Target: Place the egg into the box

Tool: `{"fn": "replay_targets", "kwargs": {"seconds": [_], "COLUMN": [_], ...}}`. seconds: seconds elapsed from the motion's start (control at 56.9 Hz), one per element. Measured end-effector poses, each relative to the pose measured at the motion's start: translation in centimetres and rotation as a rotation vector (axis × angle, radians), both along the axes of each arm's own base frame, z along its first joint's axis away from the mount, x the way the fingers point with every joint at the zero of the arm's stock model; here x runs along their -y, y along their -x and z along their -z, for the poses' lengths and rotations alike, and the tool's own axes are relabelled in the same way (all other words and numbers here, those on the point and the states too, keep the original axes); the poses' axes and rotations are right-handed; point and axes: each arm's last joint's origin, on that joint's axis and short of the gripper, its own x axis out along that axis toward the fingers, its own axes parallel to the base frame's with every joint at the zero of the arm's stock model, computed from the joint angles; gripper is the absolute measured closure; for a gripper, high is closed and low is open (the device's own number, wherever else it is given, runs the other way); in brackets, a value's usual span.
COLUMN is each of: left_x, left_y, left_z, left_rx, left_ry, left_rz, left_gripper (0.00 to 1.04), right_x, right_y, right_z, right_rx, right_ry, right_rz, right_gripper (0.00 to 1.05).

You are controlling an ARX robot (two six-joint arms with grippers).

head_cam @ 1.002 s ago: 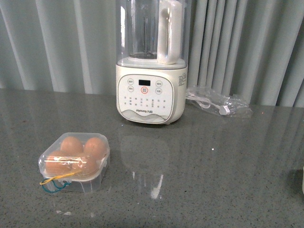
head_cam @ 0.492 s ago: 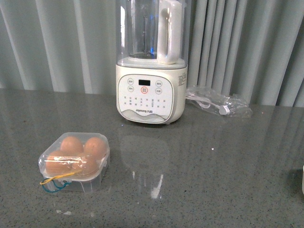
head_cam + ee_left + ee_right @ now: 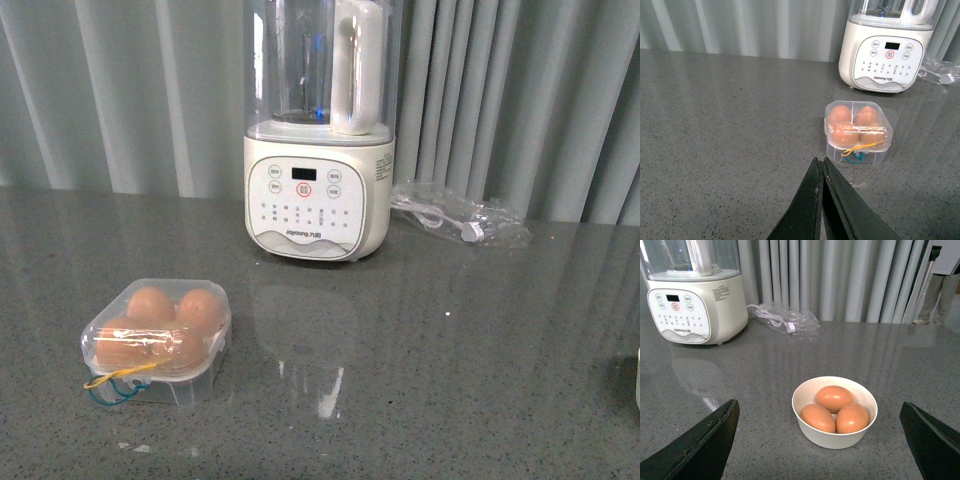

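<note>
The box point(image 3: 155, 340) is a small clear case on the grey counter at the front left, lid down over several brown eggs, with yellow and blue cords at its front. It also shows in the left wrist view as the box point(image 3: 858, 131). My left gripper point(image 3: 820, 161) is shut and empty, hovering a short way in front of the box. In the right wrist view, three brown eggs point(image 3: 834, 397) lie in a white bowl point(image 3: 830, 440). My right gripper point(image 3: 818, 404) stands wide open, one finger on each side of the bowl and apart from it. Neither arm shows in the front view.
A tall cream blender point(image 3: 318, 190) stands at the back centre before a grey curtain. A clear plastic bag with a white cable point(image 3: 460, 215) lies to its right. A person's legs point(image 3: 935, 295) show far off in the right wrist view.
</note>
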Motion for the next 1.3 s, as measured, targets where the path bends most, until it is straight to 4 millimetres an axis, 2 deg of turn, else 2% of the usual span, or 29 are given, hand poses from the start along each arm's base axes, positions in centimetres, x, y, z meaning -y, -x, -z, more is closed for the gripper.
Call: {"fn": "replay_targets", "kwargs": {"seconds": [0.176,0.545,0.668,0.773,1.037,1.072,1.301], "left_x": [0.00,0.00,0.00,0.00,0.00,0.00,0.00], "left_y": [0.04,0.16,0.16,0.17,0.17,0.17,0.17], "left_z": [0.69,0.52,0.52,0.52,0.52,0.52,0.52], "left_rx": [0.008,0.029,0.029,0.029,0.029,0.029,0.029], "left_ry": [0.000,0.001,0.000,0.000,0.000,0.000,0.000], "left_rz": [0.000,0.000,0.000,0.000,0.000,0.000,0.000], "left_gripper": [1.01,1.01,0.80,0.54,0.09,0.05,0.07], "right_x": [0.00,0.00,0.00,0.00,0.00,0.00,0.00], "right_y": [0.00,0.00,0.00,0.00,0.00,0.00,0.00], "right_z": [0.00,0.00,0.00,0.00,0.00,0.00,0.00], "right_rx": [0.000,0.000,0.000,0.000,0.000,0.000,0.000], "right_ry": [0.000,0.000,0.000,0.000,0.000,0.000,0.000], "right_rz": [0.000,0.000,0.000,0.000,0.000,0.000,0.000], "right_gripper": [0.07,0.07,0.07,0.07,0.07,0.07,0.07]}}
